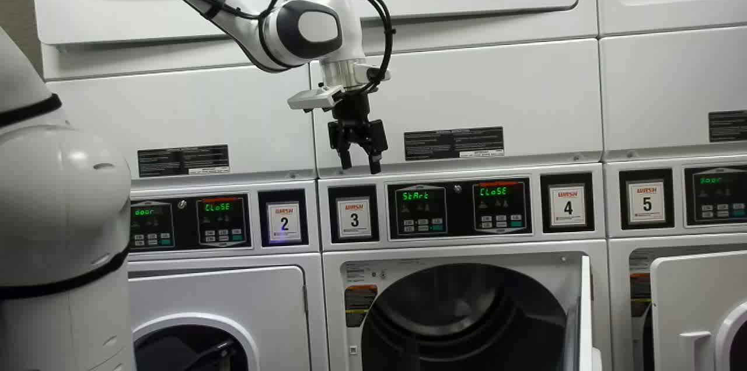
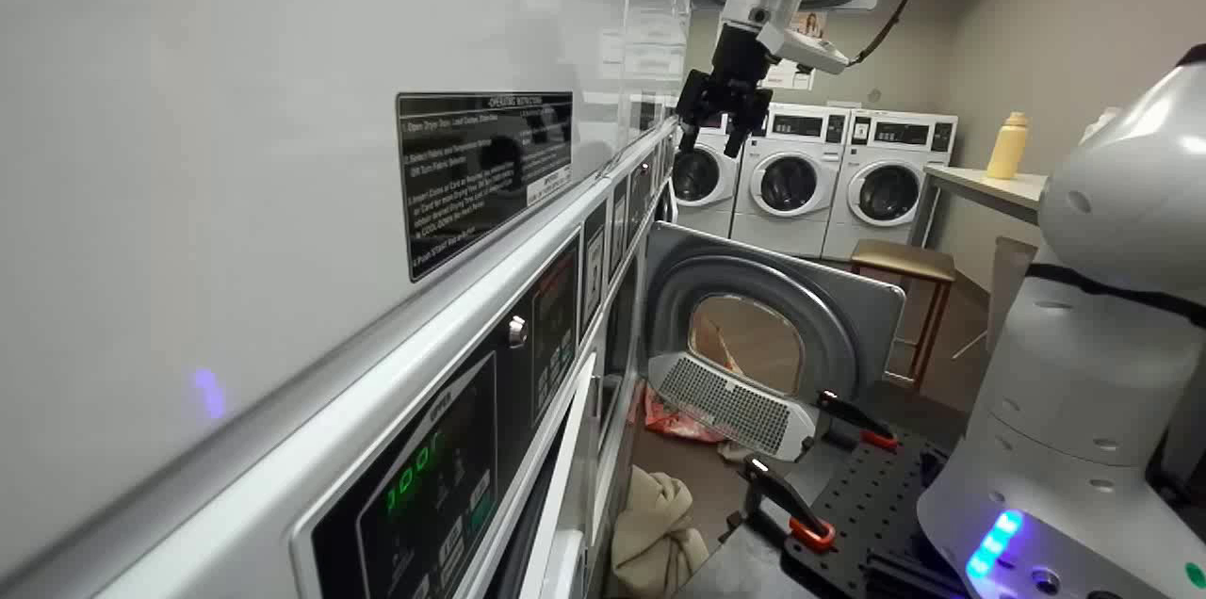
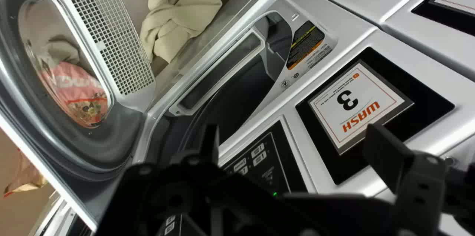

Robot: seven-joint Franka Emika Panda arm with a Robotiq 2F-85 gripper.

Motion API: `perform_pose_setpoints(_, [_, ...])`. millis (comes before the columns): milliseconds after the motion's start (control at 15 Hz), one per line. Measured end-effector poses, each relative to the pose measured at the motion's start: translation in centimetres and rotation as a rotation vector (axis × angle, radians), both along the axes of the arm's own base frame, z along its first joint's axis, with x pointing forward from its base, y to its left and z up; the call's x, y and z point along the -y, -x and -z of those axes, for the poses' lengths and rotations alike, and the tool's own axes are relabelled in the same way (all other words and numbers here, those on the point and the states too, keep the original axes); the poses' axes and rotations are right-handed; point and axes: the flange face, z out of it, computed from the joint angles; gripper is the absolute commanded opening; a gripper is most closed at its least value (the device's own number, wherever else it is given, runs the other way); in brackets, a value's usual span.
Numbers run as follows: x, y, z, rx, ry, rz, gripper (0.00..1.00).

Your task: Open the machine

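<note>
Robot arm is standing at the far left in an exterior view. Its black fingers are pointing downward, parted, in front of the white stacked dryer. This dryer is occupying the middle; its lower drum is showing dark, and its lower door is standing wide open. Rightmost, the neighbouring dryer's door is hanging ajar.

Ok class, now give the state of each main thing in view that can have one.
Large white laundry machine with dark round drum: open
Its grey-lined white rounded-corner door: swung wide
Black two-fingered gripper: open, holding nothing
Black control panel with green text: lit, "StArt" and "CLoSE"
White rounded-corner neighbouring door: partly open
Beige fabric: crumpled
Pale yellow bottle: upright
</note>
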Motion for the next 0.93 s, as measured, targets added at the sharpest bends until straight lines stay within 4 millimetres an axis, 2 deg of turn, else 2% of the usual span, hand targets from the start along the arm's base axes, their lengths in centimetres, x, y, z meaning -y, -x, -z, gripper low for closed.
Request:
perform_pose_setpoints(267, [-0.3, -0.1, -0.2, 0.003, 0.006, -0.008, 1.00])
perform_pose_setpoints(400, [-1.1, -0.2, -1.2, 0.029, 0.026, -0.029, 1.00])
perform_pose_setpoints(667, [-4.6, 0.3, -4.7, 0.124, 0.089, -0.106, 1.00])
perform_pose_setpoints(933, [-7.9, 2.0, -9.0, 0.240, 0.188, -0.185, 1.00])
